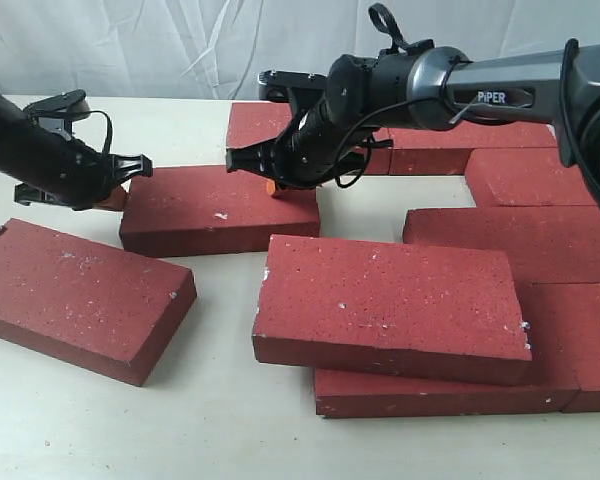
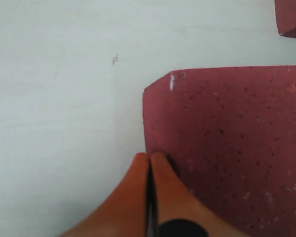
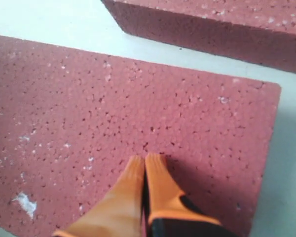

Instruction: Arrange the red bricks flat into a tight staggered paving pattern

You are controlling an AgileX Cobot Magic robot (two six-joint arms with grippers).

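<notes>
**Exterior view.**
- Left pincer [image 1: 113,196]: orange fingers clenched together with nothing between them. The tips are at the short end of the middle brick [image 1: 220,208].
- Right pincer [image 1: 273,186]: also clenched and empty. It reaches across from the right, tips down on the top face of the same brick.
- Loose brick [image 1: 75,295]: lies flat on the table [image 1: 210,430] in front of the left pincer, apart from the rest.
- Tilted brick [image 1: 390,305]: in front of the right pincer, resting aslant on a lower brick [image 1: 440,395].
- Other red bricks [image 1: 510,240]: lie flat behind and to the right of the right pincer.

**Left wrist view.**
- Left pincer [image 2: 149,170]: fingers pressed shut, tips at the middle brick [image 2: 227,148], near its chipped corner.
- Far brick [image 2: 292,17]: only a corner shows, well beyond the tips.

**Right wrist view.**
- Right pincer [image 3: 145,165]: fingers closed, tips resting on the top face of the middle brick [image 3: 113,108].
- Neighbour brick [image 3: 212,24]: lies past the tips, across a strip of table [image 3: 49,19].
</notes>
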